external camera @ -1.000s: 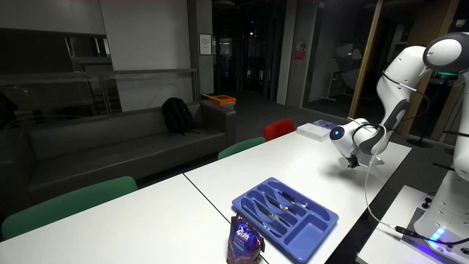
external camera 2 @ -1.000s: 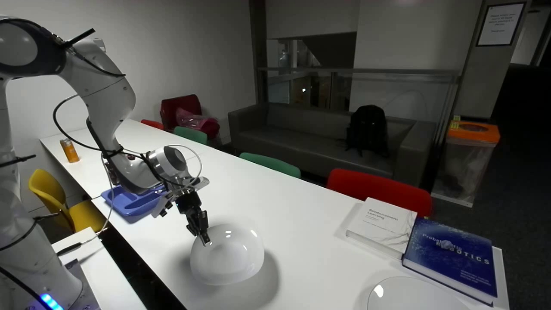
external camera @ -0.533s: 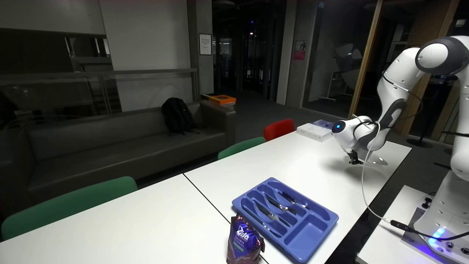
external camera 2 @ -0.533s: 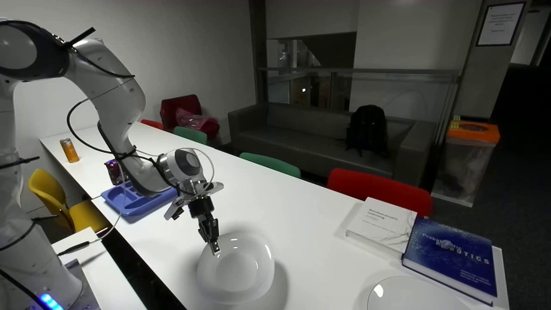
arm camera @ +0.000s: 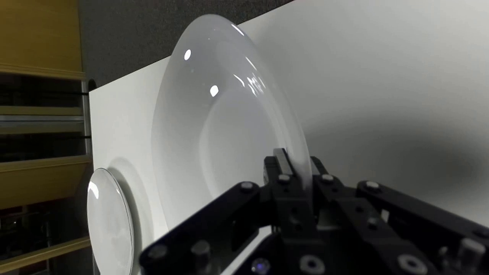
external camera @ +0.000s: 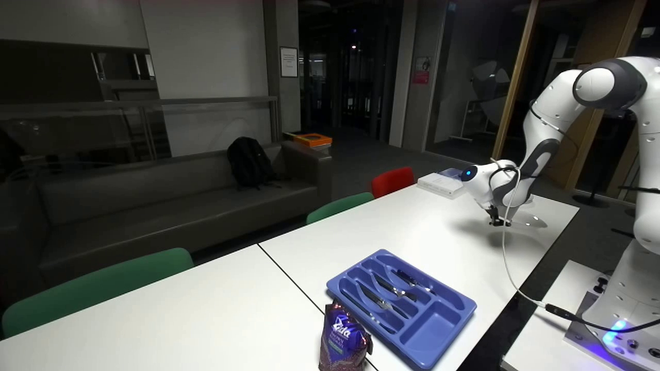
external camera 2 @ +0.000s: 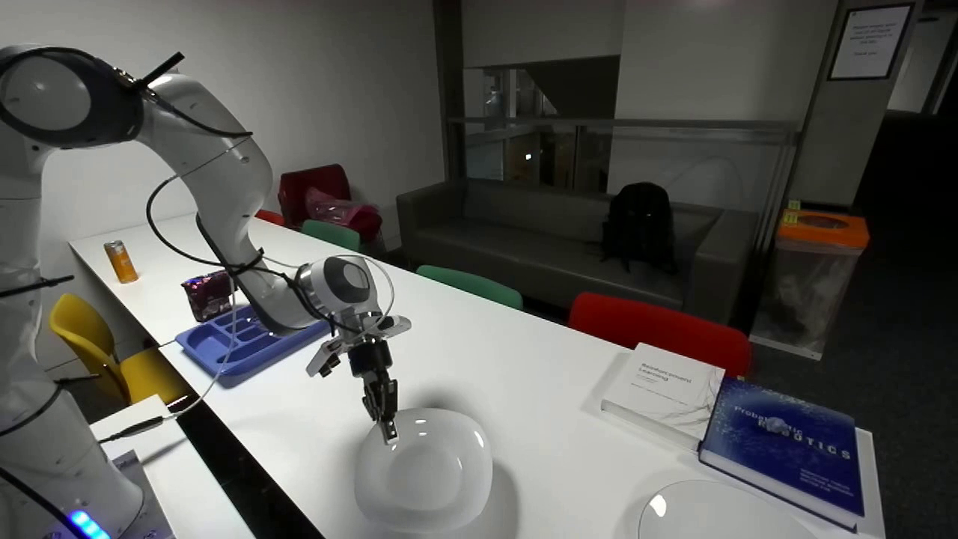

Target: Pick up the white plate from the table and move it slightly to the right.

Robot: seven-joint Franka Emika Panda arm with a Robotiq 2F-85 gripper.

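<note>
The white plate (external camera 2: 426,479) is a deep round dish with a raised rim. My gripper (external camera 2: 389,434) is shut on its rim, one finger inside the dish and one outside. In the wrist view the rim of the white plate (arm camera: 237,126) runs between the fingertips of the gripper (arm camera: 300,162). The plate hangs tilted above the white table (external camera 2: 554,389), and its shadow falls on the top. In an exterior view the plate (external camera: 531,220) is partly hidden behind the gripper (external camera: 500,223) and arm.
A flatter white plate (external camera 2: 718,516) lies near the table's end, also in the wrist view (arm camera: 109,221). A white book (external camera 2: 662,389) and a blue book (external camera 2: 786,449) lie by it. A blue cutlery tray (external camera: 402,309) and a purple bag (external camera: 343,337) stand further along.
My gripper has carried the plate to the right and slightly nearer the camera in the exterior view that shows the plate whole. The grip on the rim stays the same.
</note>
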